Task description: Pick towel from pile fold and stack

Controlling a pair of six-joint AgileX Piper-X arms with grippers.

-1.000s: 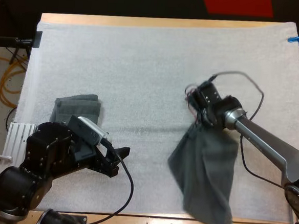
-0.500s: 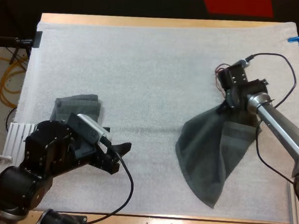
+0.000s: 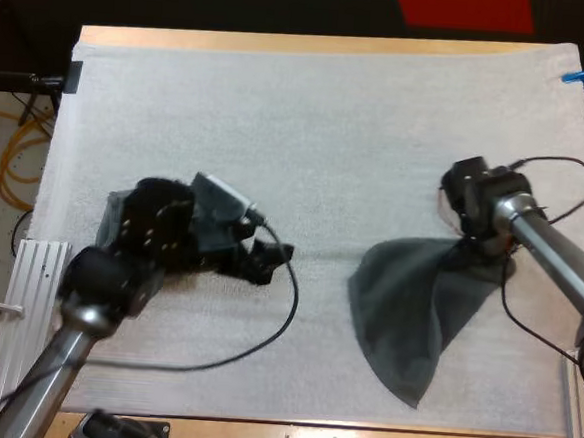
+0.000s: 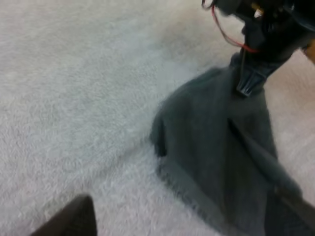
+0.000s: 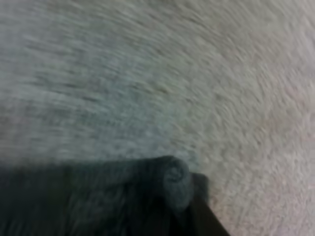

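On the white mat [image 3: 278,128], my right pincer [image 3: 478,244] pinches the dark grey-green cloth towel [image 3: 411,308], which spreads toward my spread left pincer [image 3: 272,260].

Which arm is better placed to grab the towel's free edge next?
Left. The left tool is open, empty and pointed at the towel; the right tool is clamped on its raised corner.

Dark grey-green towel [image 3: 413,310], white mat [image 3: 308,130], light wooden table [image 3: 284,44]
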